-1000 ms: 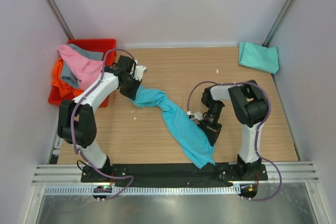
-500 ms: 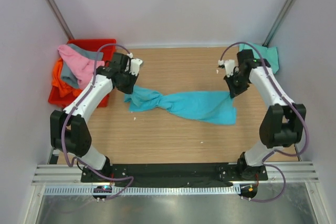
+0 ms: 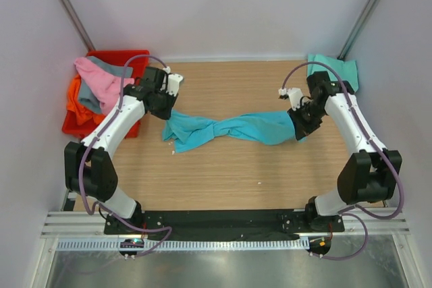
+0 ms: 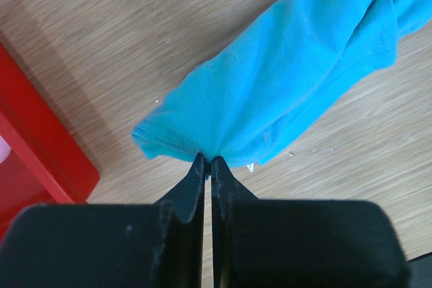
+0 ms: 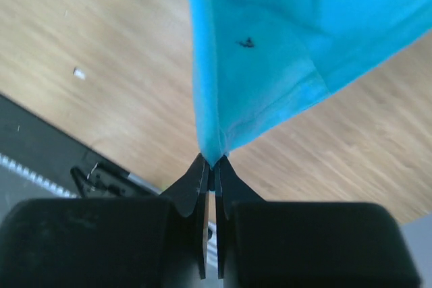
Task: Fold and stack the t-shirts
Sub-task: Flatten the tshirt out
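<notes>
A bright turquoise t-shirt (image 3: pixel 229 129) hangs twisted between my two arms across the middle of the table. My left gripper (image 3: pixel 167 114) is shut on its left end, the cloth bunched at the fingertips (image 4: pixel 208 161). My right gripper (image 3: pixel 299 128) is shut on its right edge, pinching a hem corner (image 5: pixel 212 160). A paler mint-teal t-shirt (image 3: pixel 332 72) lies folded at the far right corner. Pink (image 3: pixel 101 82), grey (image 3: pixel 115 69) and orange (image 3: pixel 75 102) t-shirts are heaped in and over the red crate (image 3: pixel 128 56) at the far left.
The red crate's corner (image 4: pixel 47 160) shows close to the left gripper. Small white specks (image 3: pixel 174 152) lie on the wooden table (image 3: pixel 236 173). Grey walls close in the sides and back; a metal rail (image 3: pixel 223 224) runs along the near edge.
My right arm swung the shirt's end from the near middle out to the far right, then drew back slightly. The shirt now stretches straight across, twisted in the middle. The left gripper barely moved.
</notes>
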Robot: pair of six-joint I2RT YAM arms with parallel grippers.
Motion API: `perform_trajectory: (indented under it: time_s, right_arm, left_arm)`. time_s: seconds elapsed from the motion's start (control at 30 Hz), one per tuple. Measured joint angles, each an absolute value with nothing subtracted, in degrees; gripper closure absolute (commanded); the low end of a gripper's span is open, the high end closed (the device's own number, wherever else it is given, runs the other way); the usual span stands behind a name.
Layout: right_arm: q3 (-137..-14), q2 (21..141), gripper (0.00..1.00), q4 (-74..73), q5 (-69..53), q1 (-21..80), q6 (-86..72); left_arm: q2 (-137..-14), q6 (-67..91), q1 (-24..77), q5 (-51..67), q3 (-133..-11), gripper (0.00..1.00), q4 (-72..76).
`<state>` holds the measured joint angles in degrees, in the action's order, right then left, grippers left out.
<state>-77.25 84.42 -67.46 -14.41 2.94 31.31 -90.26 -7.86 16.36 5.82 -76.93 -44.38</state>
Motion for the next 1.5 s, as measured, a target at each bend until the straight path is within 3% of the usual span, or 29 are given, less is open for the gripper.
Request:
perform_trajectory:
  time_s: [0.03,0.07,0.13,0.2,0.37,0.87,1.2,1.5]
  right_arm:
    - [-76.55,85.23,0.76,-69.25,-15.40,2.94,32.80]
    - [-75.57,86.04,0.71,-70.59,-15.88,2.94,33.95]
    - [-73.23,87.66,0.71,-72.51,-15.79,2.98,36.23]
    - [-71.72,89.60,0.61,-74.39,-15.40,2.81,37.98]
    - [-74.26,91.81,0.52,-76.60,-16.25,-0.03,40.64]
    - [-75.55,107.74,0.55,-59.13,-19.55,-2.46,32.91]
    - [-73.41,108.68,0.53,-48.95,-16.32,-2.48,29.74]
    - [-75.48,110.91,0.53,-49.25,-15.70,-2.48,26.87]
  left_arm:
    - [-90.26,-7.84,16.36,5.82,-77.01,1.00,-44.42]
    - [-90.26,-7.84,16.36,5.82,-77.10,1.00,-44.42]
    - [-90.26,-7.84,16.36,5.87,-77.47,1.00,-44.58]
    - [-90.26,-7.84,16.36,5.96,-77.78,1.00,-44.58]
    - [-90.26,-7.86,16.36,6.15,-77.84,1.00,-44.75]
    - [-89.52,-7.86,16.36,7.42,-74.54,1.00,-44.51]
    - [-89.38,-7.90,16.34,7.55,-73.76,1.00,-44.16]
    - [-94.35,-9.21,16.32,4.47,-75.61,1.00,-41.98]
